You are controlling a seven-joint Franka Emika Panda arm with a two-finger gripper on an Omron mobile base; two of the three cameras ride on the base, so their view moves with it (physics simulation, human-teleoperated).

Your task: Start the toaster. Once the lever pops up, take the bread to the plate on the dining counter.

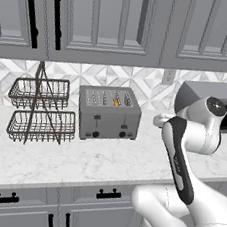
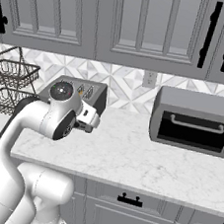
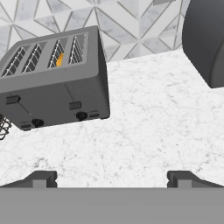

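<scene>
The grey four-slot toaster (image 1: 109, 113) stands on the marble worktop against the tiled wall. The left black lever on its front sits high, the right one is pushed down. A yellow-orange edge of bread (image 1: 116, 101) shows in one of the right-hand slots, and the hand view shows the same bread (image 3: 60, 59). My gripper (image 3: 112, 178) is open and holds nothing. It hovers over bare worktop in front of the toaster (image 3: 54, 81) and to its right, well apart from it. The plate and the dining counter are out of view.
A two-tier wire basket rack (image 1: 38, 109) stands left of the toaster. A wide dark toaster oven (image 2: 195, 121) sits to the right on the worktop (image 1: 105, 160). Grey wall cabinets hang above, and a wall outlet (image 2: 149, 79) sits between the two appliances.
</scene>
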